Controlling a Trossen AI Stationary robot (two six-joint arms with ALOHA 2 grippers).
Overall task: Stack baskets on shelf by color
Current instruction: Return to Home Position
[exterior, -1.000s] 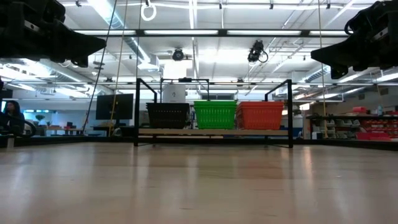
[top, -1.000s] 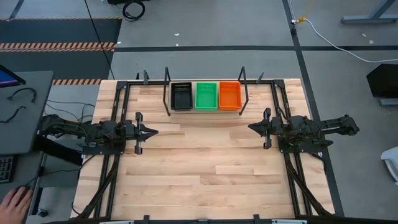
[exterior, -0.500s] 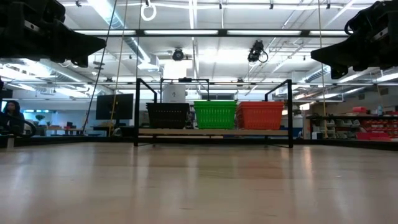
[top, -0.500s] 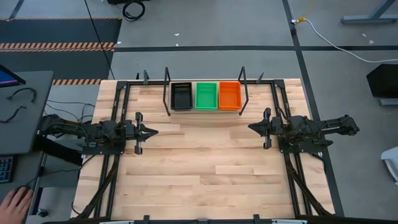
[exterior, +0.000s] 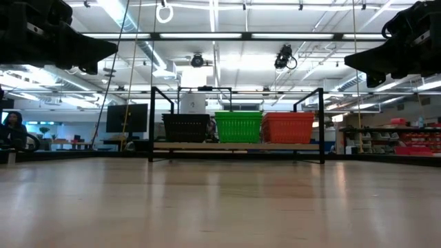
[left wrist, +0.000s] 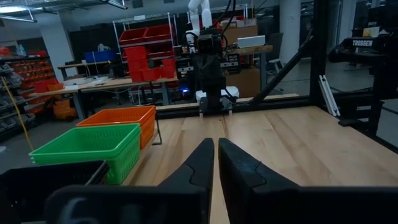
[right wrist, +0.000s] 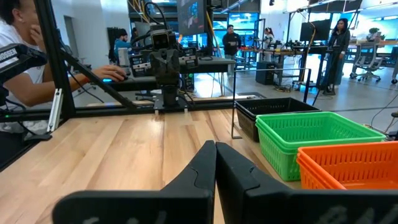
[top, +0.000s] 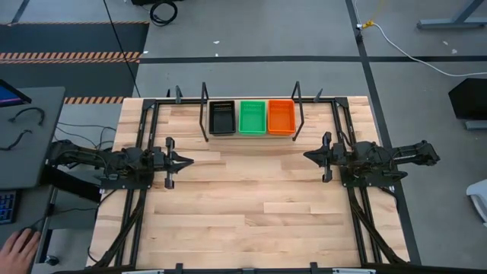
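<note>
Left claw point(top: 185, 160): fingers pressed together, hanging above the worktop point(top: 243, 213) on my left side, tip aimed across at the other one.
Right claw point(top: 307, 157): same deal, pinched closed, over on the right side.
Baskets: 3 piles, one black point(top: 222, 117), one green point(top: 253, 117), one orange point(top: 281, 117), side by side on the shelf point(exterior: 234, 147) at the far edge. How many per pile, can't tell.
Around: black rods point(exterior: 151, 124) at both ends of the row; a person's hand point(top: 17, 245) off the near left corner.
</note>
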